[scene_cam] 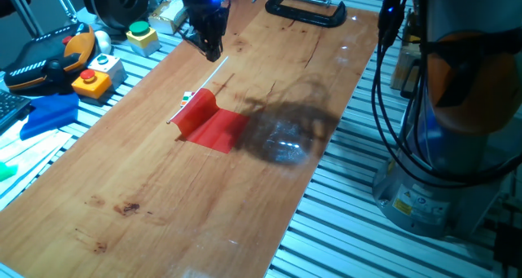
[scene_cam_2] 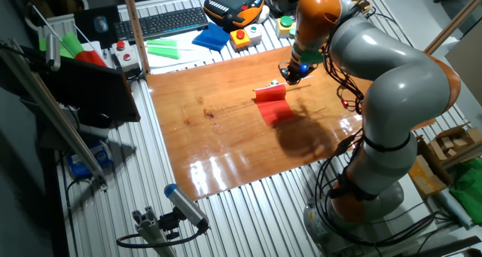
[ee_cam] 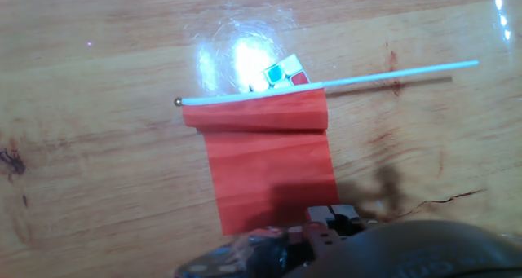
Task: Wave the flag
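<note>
From one fixed view, the small red cloth flag on its thin white stick [scene_cam: 210, 120] lies flat on the long wooden tabletop [scene_cam: 147, 188], about midway along it, the stick running diagonally toward the far end. The black two-finger gripper [scene_cam: 213, 51] hangs over the far end of that stick, well above the board, but I cannot tell from here whether its fingers are parted or pressed together. A small multicoloured cube [scene_cam: 188, 97] peeks out just behind the cloth. Off the left edge sit a blue cloth [scene_cam: 45, 113], an orange button box [scene_cam: 90, 83] and a black and orange handheld pendant [scene_cam: 49, 56]; a black clamp [scene_cam: 306, 9] rests at the far end of the board. From the other fixed view, the grey and orange robot arm [scene_cam_2: 376, 76] bends over the board from the right, its hand raised near the flag [scene_cam_2: 273, 105], which lies right of the middle. A black keyboard [scene_cam_2: 162, 21] sits beyond the far edge. In the hand view, the flag [ee_cam: 269, 160] spreads below its white stick, the cloth folded over along the top, and the cube [ee_cam: 284, 72] touches the stick's far side. Dark hand parts [ee_cam: 326, 229] crowd the bottom edge, the fingers nearly closed.
</note>
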